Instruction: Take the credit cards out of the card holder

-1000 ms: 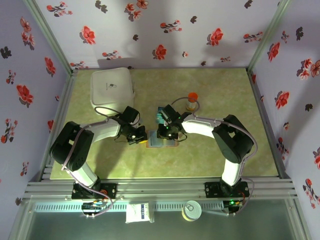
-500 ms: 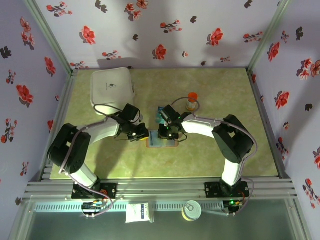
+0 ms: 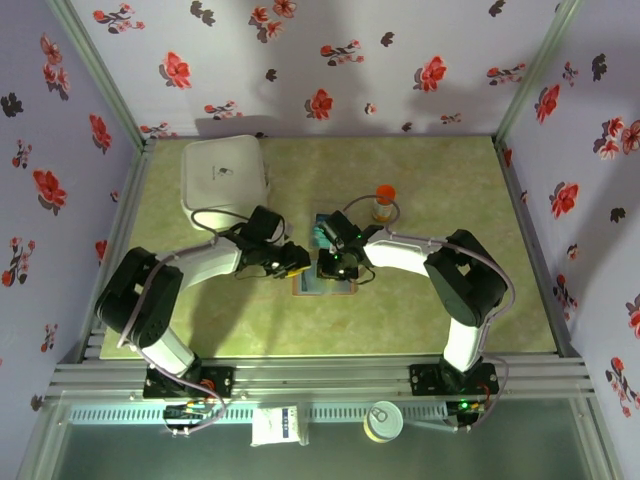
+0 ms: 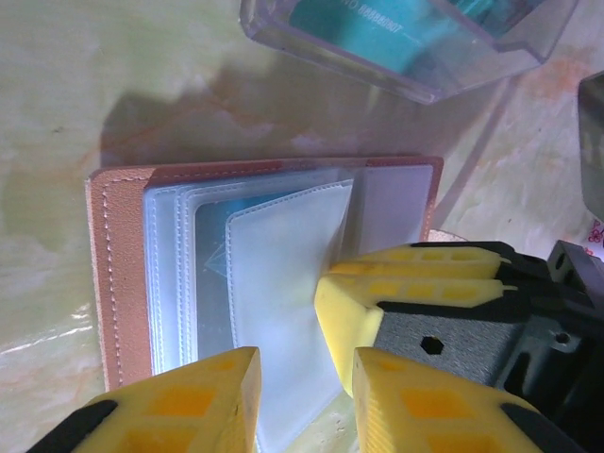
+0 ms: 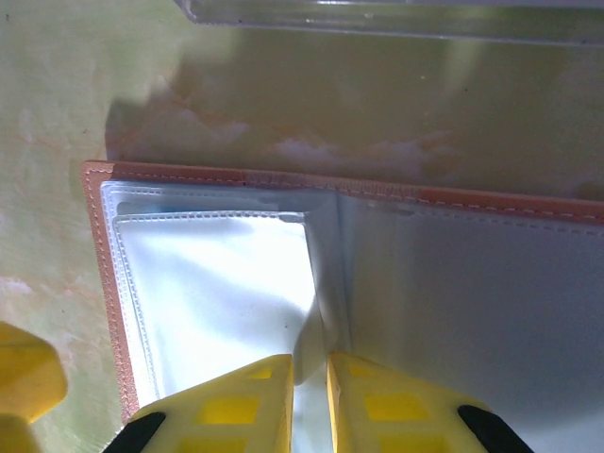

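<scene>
Dimly through cloudy sleeves [image 4: 283, 274], a teal card [image 4: 209, 255]; left tool [image 4: 304, 370] ajar, right tool [image 5: 310, 373] tight on card holder [image 5: 101, 255].

An open brown leather card holder [image 4: 118, 274] lies on green marbled tabletop [image 4: 57, 113], a teal card [image 4: 212, 236] behind its clear sleeves. The left gripper [image 4: 304, 377] hovers parted over the front sleeve [image 4: 283, 283]; the right gripper [image 4: 330, 283] meets its edge.

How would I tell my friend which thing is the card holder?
Find the middle of the green table. The card holder lies open there, right beside a clear plastic case. Only it has a brown stitched rim around floppy see-through pockets.
</scene>
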`<state>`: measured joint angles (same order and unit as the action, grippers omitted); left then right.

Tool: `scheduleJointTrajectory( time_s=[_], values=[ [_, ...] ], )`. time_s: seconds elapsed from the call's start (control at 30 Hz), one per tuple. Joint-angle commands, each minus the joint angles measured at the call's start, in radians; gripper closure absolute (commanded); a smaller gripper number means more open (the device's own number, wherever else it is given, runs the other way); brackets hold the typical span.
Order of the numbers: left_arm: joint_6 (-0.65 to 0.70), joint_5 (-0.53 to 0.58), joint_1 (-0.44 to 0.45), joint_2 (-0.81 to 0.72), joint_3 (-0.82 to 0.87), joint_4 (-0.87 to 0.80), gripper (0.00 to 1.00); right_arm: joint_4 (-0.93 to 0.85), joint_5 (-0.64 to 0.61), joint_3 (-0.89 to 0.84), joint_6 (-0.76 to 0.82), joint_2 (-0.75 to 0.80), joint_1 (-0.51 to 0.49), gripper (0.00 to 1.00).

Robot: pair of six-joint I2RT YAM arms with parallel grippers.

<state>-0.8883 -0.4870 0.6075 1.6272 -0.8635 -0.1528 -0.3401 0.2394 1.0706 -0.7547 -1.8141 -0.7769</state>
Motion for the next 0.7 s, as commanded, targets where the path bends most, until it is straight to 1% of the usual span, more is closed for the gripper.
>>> scheduleJointTrajectory(
  time_s=[0.0,0.33,0.67],
  values=[
    [-0.027,-0.024,0.009,0.033,0.02,0.03,0.69,-0.022,-0.019,-0.019,0.01,0.025,0.003,0.81],
    [-0.04,-0.033,0.015,0.073,0.026,0.056,0.7,-0.011,-0.012,-0.03,0.002,0.032,0.002,0.82],
    [-0.05,-0.037,0.017,0.078,0.024,0.076,0.78,-0.005,-0.006,-0.034,-0.003,0.048,0.002,0.82]
  ],
)
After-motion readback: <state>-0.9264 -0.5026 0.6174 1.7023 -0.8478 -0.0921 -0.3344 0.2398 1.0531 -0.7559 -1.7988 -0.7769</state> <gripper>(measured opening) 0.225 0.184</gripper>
